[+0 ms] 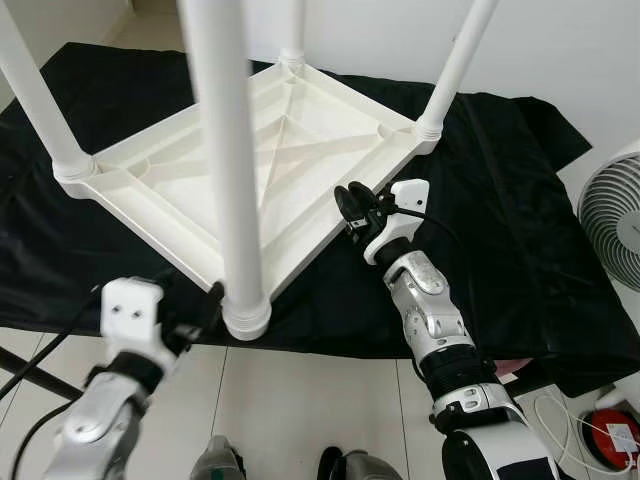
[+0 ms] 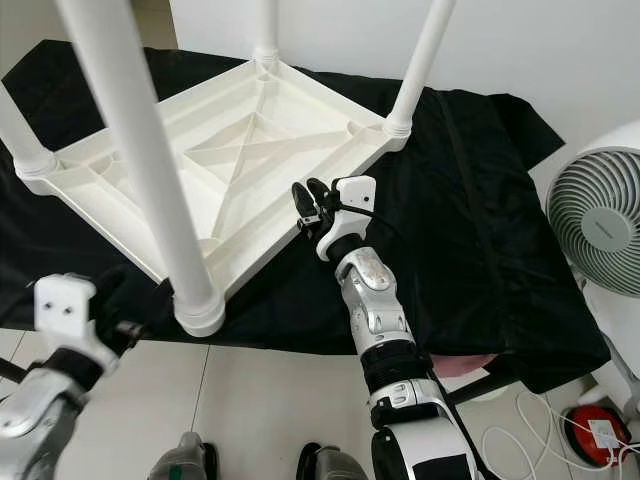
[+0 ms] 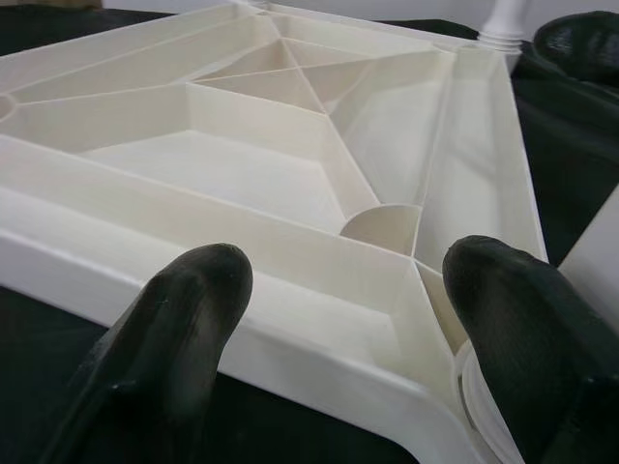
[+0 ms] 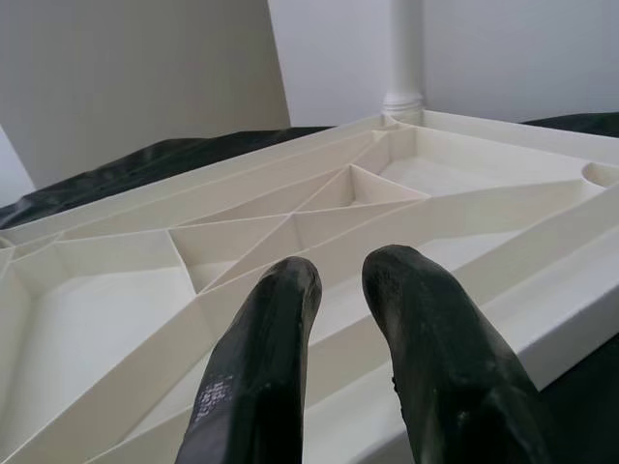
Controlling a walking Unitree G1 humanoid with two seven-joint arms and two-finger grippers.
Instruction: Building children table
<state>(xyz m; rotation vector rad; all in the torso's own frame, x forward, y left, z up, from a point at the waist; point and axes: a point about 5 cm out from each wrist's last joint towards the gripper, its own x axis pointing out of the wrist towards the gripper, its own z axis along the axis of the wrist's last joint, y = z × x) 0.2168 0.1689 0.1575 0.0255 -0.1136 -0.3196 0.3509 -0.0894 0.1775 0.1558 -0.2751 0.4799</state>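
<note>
Setting: a pale tiled floor (image 1: 300,400) and a plain white wall, with a low platform draped in a black cloth (image 1: 500,230) stretching across the scene
Children table (image 1: 270,150): white plastic, lying upside down on the black cloth, left of centre, its near corner reaching the cloth's near edge
Underside: a rectangular frame with raised ribs that run diagonally and meet in the middle, forming triangular pockets; a round socket sits at each corner
Legs: four smooth white round legs stand straight up from the corners; the near leg (image 1: 232,160) rises right in front of the camera, with a ringed collar where it meets its socket
Left gripper (image 3: 338,319): low at the near corner of the table, just beside the base of the near leg; its two black fingers (image 3: 179,319) are spread wide apart with the table's edge between them, gripping nothing
Right gripper (image 1: 352,205): at the right near edge of the table, between the near and right corners, held just above the rim; its two black fingers (image 4: 266,358) are close together with a narrow gap, nothing held between them
Fan (image 2: 600,225): a white round-grilled fan stands on the floor at the far right, beside the platform
Floor at near right: a white cable and a small red and white object (image 1: 615,435)
</note>
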